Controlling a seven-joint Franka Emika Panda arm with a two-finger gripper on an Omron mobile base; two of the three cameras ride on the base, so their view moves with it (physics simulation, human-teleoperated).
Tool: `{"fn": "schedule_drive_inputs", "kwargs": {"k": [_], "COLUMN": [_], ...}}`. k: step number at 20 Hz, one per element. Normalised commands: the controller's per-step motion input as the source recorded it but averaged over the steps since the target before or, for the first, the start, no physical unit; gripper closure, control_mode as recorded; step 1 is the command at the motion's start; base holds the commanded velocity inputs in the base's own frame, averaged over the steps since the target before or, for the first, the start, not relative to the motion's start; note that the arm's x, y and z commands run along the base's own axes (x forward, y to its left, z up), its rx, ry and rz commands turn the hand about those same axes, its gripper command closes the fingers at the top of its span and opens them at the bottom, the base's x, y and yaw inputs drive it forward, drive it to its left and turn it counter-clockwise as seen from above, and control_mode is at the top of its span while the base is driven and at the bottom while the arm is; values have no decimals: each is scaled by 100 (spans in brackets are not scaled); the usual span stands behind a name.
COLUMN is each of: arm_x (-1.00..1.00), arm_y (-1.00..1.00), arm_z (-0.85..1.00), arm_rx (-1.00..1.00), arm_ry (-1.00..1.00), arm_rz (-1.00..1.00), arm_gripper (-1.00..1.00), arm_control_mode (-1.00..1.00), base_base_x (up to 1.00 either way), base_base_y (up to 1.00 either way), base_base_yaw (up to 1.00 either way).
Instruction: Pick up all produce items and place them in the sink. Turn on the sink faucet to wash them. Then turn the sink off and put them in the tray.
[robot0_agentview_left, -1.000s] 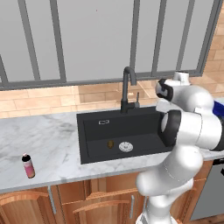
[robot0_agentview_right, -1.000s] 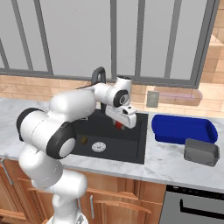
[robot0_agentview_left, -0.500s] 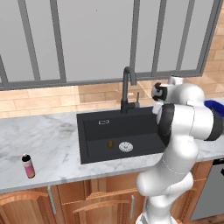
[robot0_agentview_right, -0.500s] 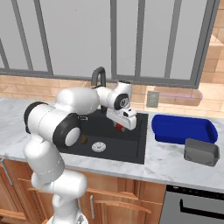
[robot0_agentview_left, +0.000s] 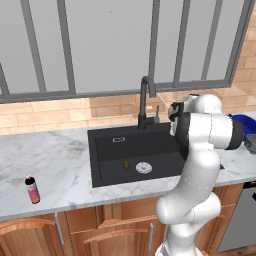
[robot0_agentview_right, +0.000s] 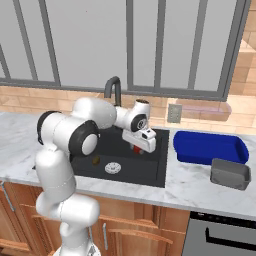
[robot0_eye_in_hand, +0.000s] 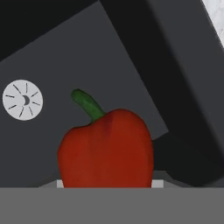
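Observation:
My gripper (robot0_agentview_right: 138, 148) is shut on a red produce item (robot0_eye_in_hand: 107, 148), a pepper with a green stem, and holds it above the right half of the black sink (robot0_agentview_right: 156, 172). The same red item (robot0_agentview_right: 135, 148) peeks out below the hand. In the hand view it hangs over the sink floor (robot0_eye_in_hand: 65, 52), to the right of the silver drain (robot0_eye_in_hand: 22, 99). A brownish-olive produce item (robot0_agentview_left: 126, 164) lies on the sink floor left of the drain (robot0_agentview_left: 144, 167). The black sink faucet (robot0_agentview_left: 145, 100) stands behind the basin. The blue tray (robot0_agentview_right: 208, 147) sits on the counter to the right.
A small pink bottle (robot0_agentview_left: 32, 190) with a black cap stands on the marble counter at the left front. A grey container (robot0_agentview_right: 229, 173) sits in front of the tray. Grey wall cabinets hang above the sink and a brick backsplash runs behind it.
The hand has sunk a little toward the sink with the red item still in it, and the arm's elbow has swung round. The olive item has not moved.

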Motion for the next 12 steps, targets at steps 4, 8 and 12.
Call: {"fn": "schedule_drive_inputs", "kwargs": {"k": [4,8,12], "arm_x": [21,13,19], "arm_y": [5,11,10], "arm_z": [-46,-44,-43], "arm_rx": [1,2,2], "arm_ry": [0,1,2], "arm_rz": [7,8,8], "arm_gripper": [100,100,100], "arm_control_mode": [-100,-100,-100], "base_base_x": [0,0,0], "base_base_y": [0,0,0], "base_base_yaw": [0,0,0]}}
